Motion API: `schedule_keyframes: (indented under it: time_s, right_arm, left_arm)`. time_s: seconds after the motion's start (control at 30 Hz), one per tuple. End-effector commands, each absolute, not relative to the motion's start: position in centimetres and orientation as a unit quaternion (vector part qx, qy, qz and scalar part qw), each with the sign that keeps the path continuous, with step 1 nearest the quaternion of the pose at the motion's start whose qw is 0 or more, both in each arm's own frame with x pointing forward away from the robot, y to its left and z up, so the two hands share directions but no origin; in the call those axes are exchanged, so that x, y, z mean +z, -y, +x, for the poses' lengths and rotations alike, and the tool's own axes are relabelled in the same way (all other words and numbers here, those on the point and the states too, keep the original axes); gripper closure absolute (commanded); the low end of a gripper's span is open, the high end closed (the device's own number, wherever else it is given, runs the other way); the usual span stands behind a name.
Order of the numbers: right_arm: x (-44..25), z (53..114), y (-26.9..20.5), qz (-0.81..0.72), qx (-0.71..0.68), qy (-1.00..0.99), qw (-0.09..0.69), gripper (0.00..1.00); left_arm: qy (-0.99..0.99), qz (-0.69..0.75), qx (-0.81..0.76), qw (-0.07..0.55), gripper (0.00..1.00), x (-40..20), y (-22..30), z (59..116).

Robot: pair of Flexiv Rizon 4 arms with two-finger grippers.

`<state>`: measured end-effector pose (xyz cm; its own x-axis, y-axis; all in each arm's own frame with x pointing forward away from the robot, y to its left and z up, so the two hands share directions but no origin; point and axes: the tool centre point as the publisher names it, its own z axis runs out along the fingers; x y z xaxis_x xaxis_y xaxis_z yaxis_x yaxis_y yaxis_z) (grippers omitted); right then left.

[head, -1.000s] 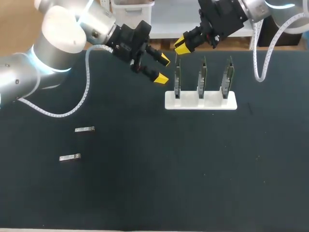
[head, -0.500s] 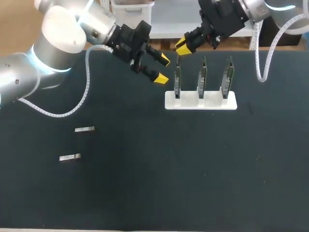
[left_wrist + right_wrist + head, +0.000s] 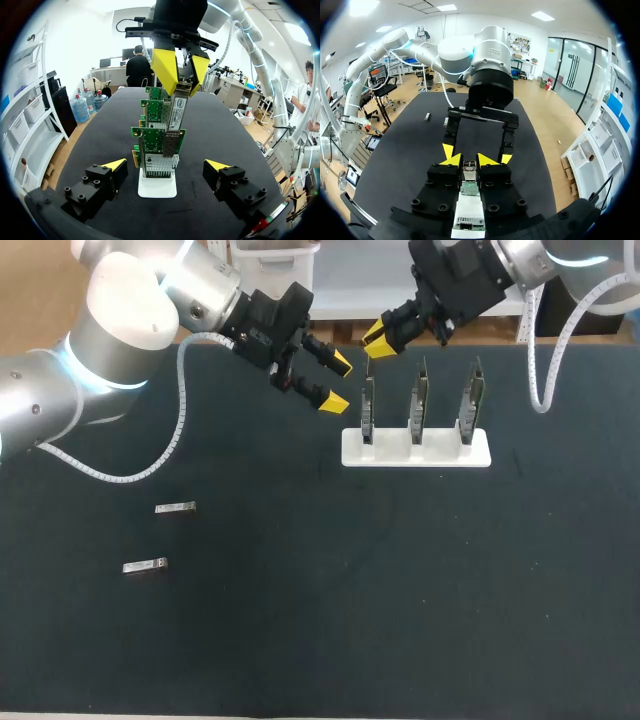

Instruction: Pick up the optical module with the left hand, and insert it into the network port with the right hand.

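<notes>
As only one module is needed now, two spare modules (image 3: 175,507) lie flat on the left side of the bench (image 3: 300,640), well apart from the work. They are small, thin, shiny metal bars on a dark mat.

Next comes the left gripper (image 3: 337,382). Its jaws are wide open and hold nothing. It hangs just beside the cards, I think to keep out of the way, since its part of the job looks done.

Then comes the right gripper (image 3: 378,338). It is closed tight on the top end of the module (image 3: 177,107), a long silver bar with a paper label. It holds the module straight up and down so the low end can slide into the port (image 3: 170,145), a little metal box on the first card (image 3: 368,408). The low end is right at the port; I cannot tell if it is in yet.

The cards are flat and green with bumpy parts. Three stand on edge in a smooth white stand (image 3: 415,452), which keeps them steady for the push.
</notes>
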<state>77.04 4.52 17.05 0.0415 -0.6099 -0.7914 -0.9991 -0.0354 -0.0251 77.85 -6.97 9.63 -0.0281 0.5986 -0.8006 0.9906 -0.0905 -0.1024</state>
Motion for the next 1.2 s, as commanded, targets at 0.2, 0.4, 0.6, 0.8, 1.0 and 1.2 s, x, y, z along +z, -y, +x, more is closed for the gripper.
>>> schedule_keyframes:
  time_s: [0.2,0.4,0.6,0.8,1.0,1.2]
  right_arm:
    - [16.50,77.00,-4.65,-0.649,0.305,-0.624,0.310,1.00]
    - [16.26,77.12,-4.66,-0.649,0.305,-0.626,0.307,1.00]
    - [16.24,77.21,-4.66,-0.646,0.303,-0.630,0.307,0.77]
    - [16.58,77.31,-4.67,-0.642,0.305,-0.630,0.311,0.00]
    - [16.97,77.45,-4.67,-0.636,0.318,-0.629,0.313,0.00]
    - [16.86,77.56,-4.84,-0.636,0.323,-0.628,0.311,1.00]
  left_arm:
    - [-0.619,0.643,-0.363,0.267,0.00,9.67,7.03,78.01]
    - [-0.619,0.643,-0.363,0.267,0.00,9.67,7.03,78.01]
    - [-0.619,0.643,-0.363,0.267,0.00,9.67,7.03,78.01]
    - [-0.619,0.643,-0.363,0.267,0.00,9.67,7.03,78.01]
    - [-0.619,0.643,-0.363,0.267,0.00,9.67,7.03,78.01]
    - [-0.619,0.643,-0.363,0.267,0.00,9.67,7.03,78.01]
